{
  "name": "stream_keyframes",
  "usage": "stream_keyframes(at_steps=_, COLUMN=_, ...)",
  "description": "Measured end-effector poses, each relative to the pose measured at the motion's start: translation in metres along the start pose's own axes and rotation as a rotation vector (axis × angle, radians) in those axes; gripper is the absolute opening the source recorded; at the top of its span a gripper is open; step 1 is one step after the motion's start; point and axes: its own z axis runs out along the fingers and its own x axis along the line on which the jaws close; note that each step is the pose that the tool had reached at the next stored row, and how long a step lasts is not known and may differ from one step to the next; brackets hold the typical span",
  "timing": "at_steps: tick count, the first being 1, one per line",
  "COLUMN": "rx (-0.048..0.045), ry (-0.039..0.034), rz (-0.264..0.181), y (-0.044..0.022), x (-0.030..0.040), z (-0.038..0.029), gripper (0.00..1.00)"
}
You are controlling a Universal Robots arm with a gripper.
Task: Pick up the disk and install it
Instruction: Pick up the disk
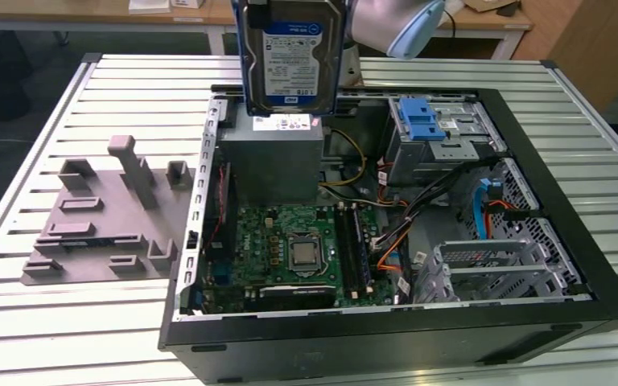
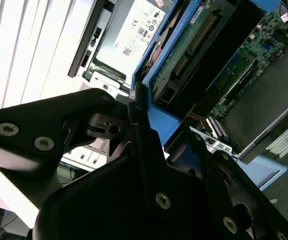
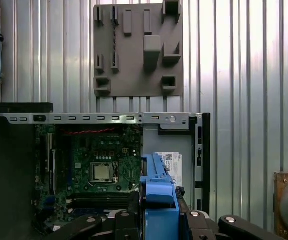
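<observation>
High above the open computer case (image 1: 566, 265), the disk (image 1: 287, 56) hangs up on its edge. In the exterior view its white and blue label faces the camera. It is over the grey power box (image 1: 271, 157), and I cannot tell how much room is between them.

A few things could go wrong, I think. The disk could bump the power box or the rim of the case if it comes down crooked, because its low edge looks very near both. It could also slip. The grip is on the blue frame (image 3: 159, 197) around the disk, and plastic like that may be smooth. If it fell, it would likely land on the green board (image 1: 287, 241) or the wires (image 1: 389, 241) inside, and those break easily. The metal cage (image 1: 438, 129) with the blue latch sits off to the exterior view's right. Its opening looks snug, so a tilted disk might jam there.

The gripper (image 2: 161, 125) is closed down narrow on the disk. In the second wrist view its black fingers (image 2: 144, 150) press on the blue frame from both sides, with the disk's bare underside sticking out past them. In the first wrist view the blue frame stands up between the fingers, with the case below it.
</observation>
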Motion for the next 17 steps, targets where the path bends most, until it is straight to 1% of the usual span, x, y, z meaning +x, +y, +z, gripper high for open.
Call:
stream_keyframes(at_steps=3, rx=0.0, ry=0.0, rz=0.0, y=-0.0001, x=0.0031, z=0.0, gripper=0.36)
stream_keyframes(at_steps=6, rx=0.0, ry=0.0001, rz=0.0, y=-0.0015, x=0.0041, z=0.0, gripper=0.36)
stream_keyframes(at_steps=17, rx=0.0, ry=0.0, rz=0.0, y=-0.017, x=0.0038, z=-0.0001, gripper=0.36)
